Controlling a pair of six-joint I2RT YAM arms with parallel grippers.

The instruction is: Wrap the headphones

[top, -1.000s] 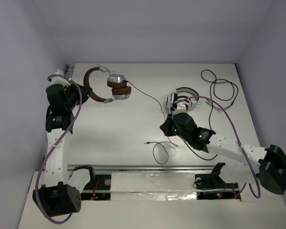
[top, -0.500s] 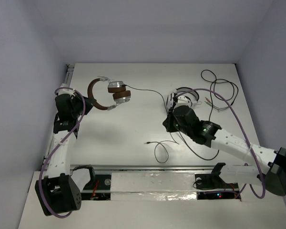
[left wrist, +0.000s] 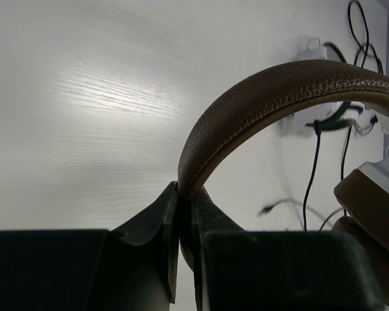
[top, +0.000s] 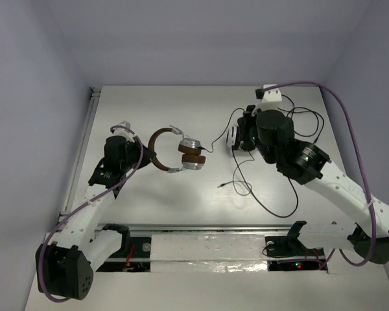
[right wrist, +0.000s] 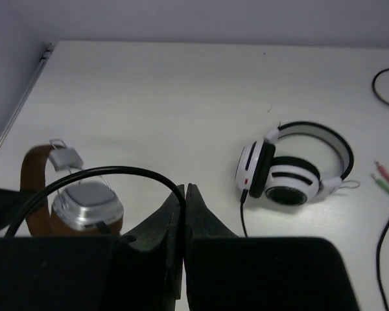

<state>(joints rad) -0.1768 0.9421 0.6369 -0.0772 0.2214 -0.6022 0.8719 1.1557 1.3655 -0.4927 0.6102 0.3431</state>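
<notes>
Above the white table [top: 181, 103] hung the headphones [top: 176, 150] at centre-left, brought down from upper left by the left gripper [left wrist: 185, 194] clamped on their headband [left wrist: 279, 97]; the right gripper [right wrist: 185, 191], pinching the cable [right wrist: 104, 171], had lifted it for winding.

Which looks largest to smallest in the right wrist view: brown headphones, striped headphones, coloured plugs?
1. striped headphones and brown headphones: about alike; brown pair partly hidden, so unranked.
2. coloured plugs: clearly smallest.

White table [top: 181, 110] — pale violet walls [top: 201, 39] around it.
</notes>
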